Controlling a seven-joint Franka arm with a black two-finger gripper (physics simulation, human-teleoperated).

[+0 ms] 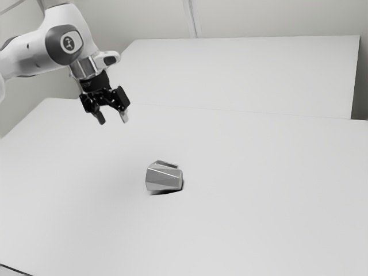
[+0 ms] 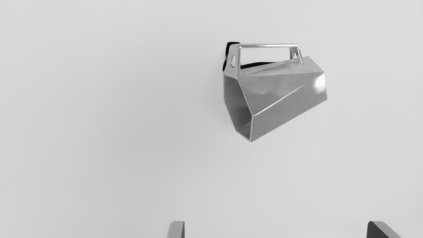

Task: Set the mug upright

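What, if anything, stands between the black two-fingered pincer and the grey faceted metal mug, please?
Nothing visible does: the open black pincer hangs above the smooth white table, and the grey metal mug lies there on its side.

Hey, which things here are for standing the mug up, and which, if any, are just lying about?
For the job:
- silver, faceted metal mug, lying on its side
- black two-finger gripper, open, clear of it
- flat white tabletop beneath

Not for the job:
- thin dark line, maybe a cable, at the exterior view's lower-left corner
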